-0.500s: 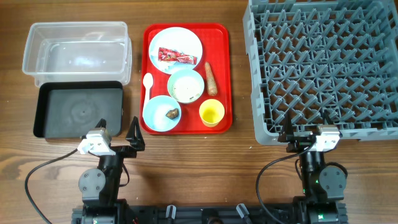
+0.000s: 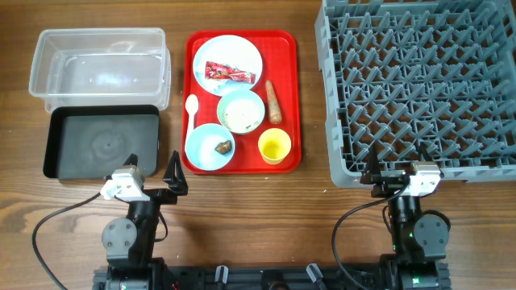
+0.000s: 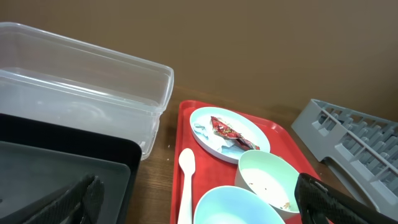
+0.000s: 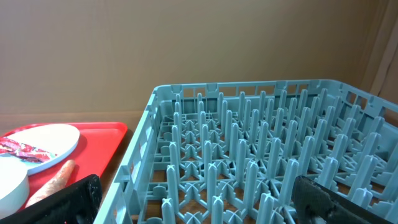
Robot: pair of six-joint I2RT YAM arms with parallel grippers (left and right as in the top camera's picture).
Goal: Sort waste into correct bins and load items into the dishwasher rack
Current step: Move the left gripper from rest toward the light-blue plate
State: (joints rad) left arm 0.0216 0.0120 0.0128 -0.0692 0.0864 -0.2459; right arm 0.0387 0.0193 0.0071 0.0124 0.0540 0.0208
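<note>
On the red tray [image 2: 289, 97] sit a pale blue plate [image 2: 230, 50] with a red snack wrapper [image 2: 229, 73] and a white scrap [image 3: 204, 129], a whitish bowl [image 2: 241, 111] with crumbs, a light blue bowl [image 2: 209, 147] with a brown lump [image 2: 224, 147], a yellow cup [image 2: 274, 147], a white spoon [image 2: 192, 109] and a carrot-like stick [image 2: 273, 101]. The clear tub [image 2: 98, 66] and black tray [image 2: 101, 142] are at left, the grey rack [image 2: 419, 84] at right. My left gripper [image 2: 153, 181] is open near the black tray's front corner. My right gripper [image 2: 399, 176] is open at the rack's front edge.
Bare wooden table lies in front of the tray between the two arms. In the left wrist view the spoon [image 3: 186, 180] and both bowls [image 3: 273, 183] lie between the fingers, farther off. The rack's pegs [image 4: 249, 162] fill the right wrist view.
</note>
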